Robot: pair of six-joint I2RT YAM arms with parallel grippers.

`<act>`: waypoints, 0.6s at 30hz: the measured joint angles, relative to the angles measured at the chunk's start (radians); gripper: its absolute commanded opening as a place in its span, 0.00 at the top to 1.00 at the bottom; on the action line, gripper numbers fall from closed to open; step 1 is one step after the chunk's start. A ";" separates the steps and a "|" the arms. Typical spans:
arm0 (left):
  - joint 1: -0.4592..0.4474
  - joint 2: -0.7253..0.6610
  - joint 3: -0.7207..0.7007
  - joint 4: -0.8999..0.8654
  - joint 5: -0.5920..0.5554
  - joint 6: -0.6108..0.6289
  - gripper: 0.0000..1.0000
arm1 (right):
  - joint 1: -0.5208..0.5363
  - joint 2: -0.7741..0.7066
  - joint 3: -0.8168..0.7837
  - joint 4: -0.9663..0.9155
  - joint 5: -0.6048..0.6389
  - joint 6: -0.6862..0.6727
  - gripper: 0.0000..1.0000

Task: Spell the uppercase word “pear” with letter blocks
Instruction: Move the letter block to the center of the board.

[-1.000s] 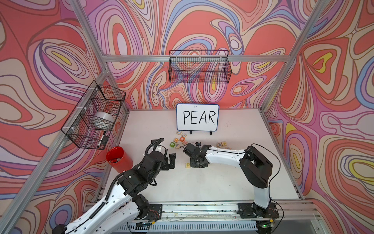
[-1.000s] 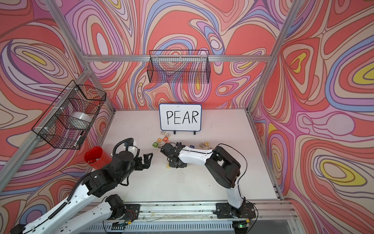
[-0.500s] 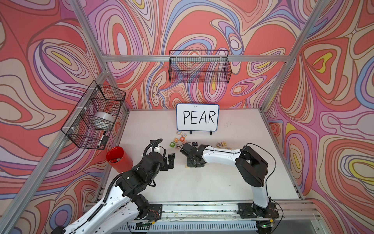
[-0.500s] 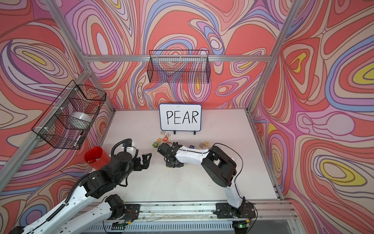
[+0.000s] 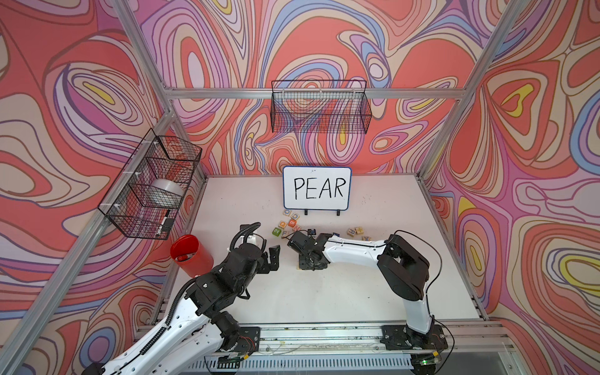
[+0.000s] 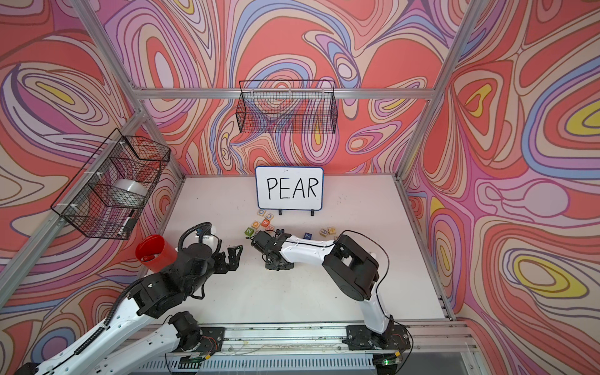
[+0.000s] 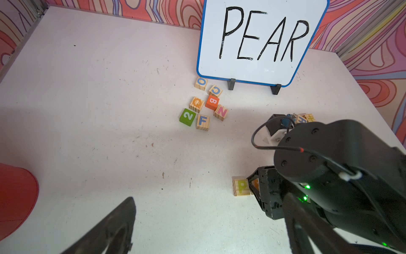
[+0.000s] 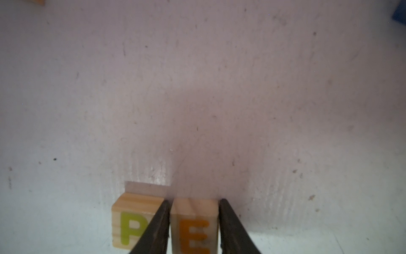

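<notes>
Our right fingers [image 8: 232, 228] flank the E block [image 8: 194, 222], set on the worktop [image 8: 197, 88] just beside the P block [image 8: 131, 222], pinching or not we cannot tell, while our left fingers [image 7: 114, 224] gape wide.

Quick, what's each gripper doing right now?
Left gripper: open, holding nothing.
Right gripper: fingers close on both sides of the E block, beside the P block; gripping or loose cannot be told.

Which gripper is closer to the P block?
Right. The right gripper has its jaws either side of the E block, one jaw down between it and the P block. The left gripper hangs open, well off to the P block's side, touching nothing.
</notes>
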 measured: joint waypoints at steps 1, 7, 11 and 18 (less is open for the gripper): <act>0.000 0.000 0.000 0.000 -0.002 0.000 0.00 | 0.000 0.000 0.000 0.000 0.001 0.002 0.57; 0.000 0.002 0.000 -0.004 -0.014 0.000 0.00 | 0.000 -0.005 0.000 -0.005 0.010 0.014 0.52; 0.000 0.002 0.000 -0.005 -0.021 0.000 0.00 | 0.000 -0.039 0.000 -0.014 0.023 0.021 0.50; 0.000 0.002 0.000 -0.005 -0.021 0.000 0.00 | 0.000 -0.125 0.000 -0.065 0.109 0.030 0.43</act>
